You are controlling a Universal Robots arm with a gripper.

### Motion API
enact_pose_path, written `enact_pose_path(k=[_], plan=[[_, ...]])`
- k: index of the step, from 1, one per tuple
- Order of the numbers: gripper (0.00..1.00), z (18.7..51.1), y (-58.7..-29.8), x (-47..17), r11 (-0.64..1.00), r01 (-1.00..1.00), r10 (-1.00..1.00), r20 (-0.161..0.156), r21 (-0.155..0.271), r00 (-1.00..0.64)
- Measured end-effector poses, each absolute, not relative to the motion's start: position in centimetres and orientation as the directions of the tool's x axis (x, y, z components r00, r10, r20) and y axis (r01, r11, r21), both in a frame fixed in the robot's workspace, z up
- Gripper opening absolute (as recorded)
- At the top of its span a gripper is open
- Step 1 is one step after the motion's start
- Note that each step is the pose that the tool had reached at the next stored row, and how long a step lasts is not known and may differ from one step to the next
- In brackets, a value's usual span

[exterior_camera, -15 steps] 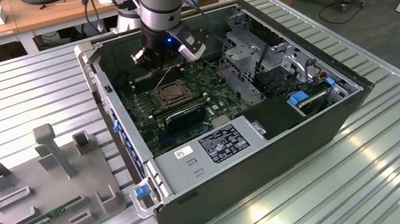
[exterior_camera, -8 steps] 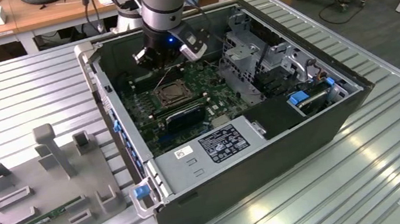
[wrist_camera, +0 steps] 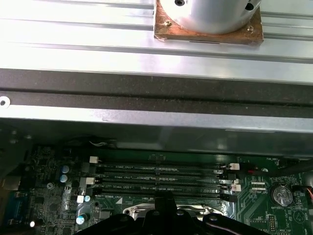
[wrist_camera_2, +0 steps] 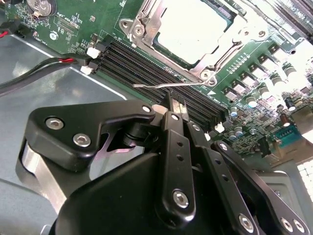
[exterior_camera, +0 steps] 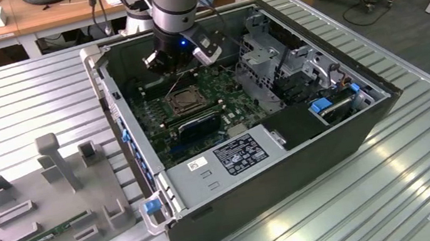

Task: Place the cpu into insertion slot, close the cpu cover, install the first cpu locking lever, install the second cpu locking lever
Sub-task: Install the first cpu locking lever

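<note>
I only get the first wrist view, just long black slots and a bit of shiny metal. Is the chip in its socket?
Observer: Yes. In the second wrist view the cpu lies flat in the insertion slot.
Operator: Is the lid on top of it?
Observer: The cpu cover is down over it, with the pale chip showing through its window.
Operator: Where's the gripper?
Observer: The gripper is shut, its tip right by a thin locking lever that sticks out over the memory slots. I cannot tell if they touch.
</note>
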State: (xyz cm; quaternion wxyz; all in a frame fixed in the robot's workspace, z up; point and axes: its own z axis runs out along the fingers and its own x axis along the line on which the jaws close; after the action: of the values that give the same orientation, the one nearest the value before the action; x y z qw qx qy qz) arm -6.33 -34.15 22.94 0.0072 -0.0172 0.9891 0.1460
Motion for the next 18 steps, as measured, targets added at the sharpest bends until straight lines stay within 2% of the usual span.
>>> enact_pose_path(k=[18], plan=[[0.11,22.76,-34.14,-5.94,0.957,-0.036,-0.032,-0.019,0.289,-0.999]])
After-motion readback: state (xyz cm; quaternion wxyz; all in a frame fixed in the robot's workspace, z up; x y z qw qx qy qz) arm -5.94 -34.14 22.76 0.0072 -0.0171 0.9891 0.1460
